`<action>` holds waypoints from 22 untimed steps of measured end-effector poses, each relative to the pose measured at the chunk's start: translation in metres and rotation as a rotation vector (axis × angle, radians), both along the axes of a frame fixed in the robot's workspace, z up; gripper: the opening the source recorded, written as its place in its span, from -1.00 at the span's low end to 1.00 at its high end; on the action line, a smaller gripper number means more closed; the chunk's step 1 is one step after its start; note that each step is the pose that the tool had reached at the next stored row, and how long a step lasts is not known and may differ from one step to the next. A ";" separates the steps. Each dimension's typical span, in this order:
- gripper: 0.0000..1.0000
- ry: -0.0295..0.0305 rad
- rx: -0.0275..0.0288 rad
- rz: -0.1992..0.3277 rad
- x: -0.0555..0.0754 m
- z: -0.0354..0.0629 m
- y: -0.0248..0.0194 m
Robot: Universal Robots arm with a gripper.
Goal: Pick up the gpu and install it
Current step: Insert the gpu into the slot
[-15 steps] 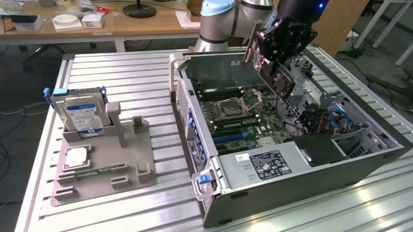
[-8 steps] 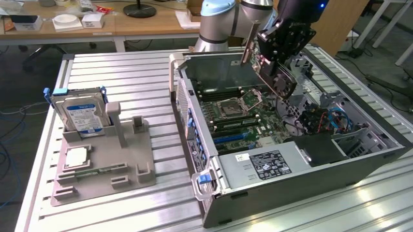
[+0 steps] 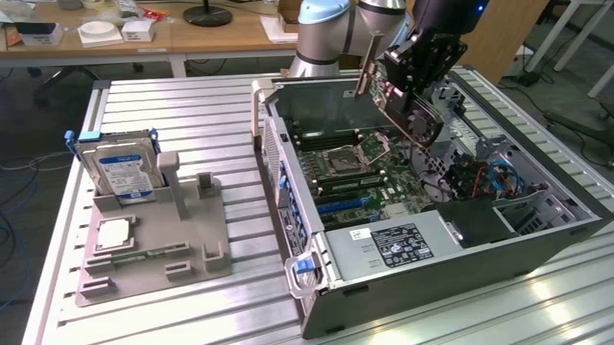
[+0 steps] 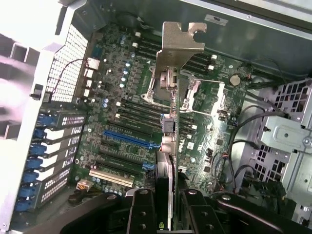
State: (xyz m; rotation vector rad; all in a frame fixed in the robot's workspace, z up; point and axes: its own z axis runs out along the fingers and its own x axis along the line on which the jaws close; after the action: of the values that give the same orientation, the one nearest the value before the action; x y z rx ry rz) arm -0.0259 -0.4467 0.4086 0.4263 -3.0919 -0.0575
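One gpu (image 4: 181, 44), pinched edge-on in the gripper (image 4: 167, 197), hangs above the motherboard (image 4: 122, 107), pickup done, install in hand, and seating it probably calls for squaring its edge to the blue slot (image 4: 127, 138).

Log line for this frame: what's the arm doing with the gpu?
gripper: shut on gpu | gpu: held over motherboard in open computer case, not yet seated

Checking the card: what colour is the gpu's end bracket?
Silvery gpu bracket, clearest in wrist view.
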 end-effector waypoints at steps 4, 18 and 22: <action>-0.47 0.0000 -0.0001 0.029 0.000 0.0001 -0.0001; -0.47 0.0000 0.0002 0.119 0.000 0.0000 -0.0004; -0.47 0.0000 0.0002 0.148 0.000 0.0000 -0.0004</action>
State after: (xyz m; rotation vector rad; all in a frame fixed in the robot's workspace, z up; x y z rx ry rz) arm -0.0259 -0.4472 0.4087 0.6537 -3.0493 -0.0552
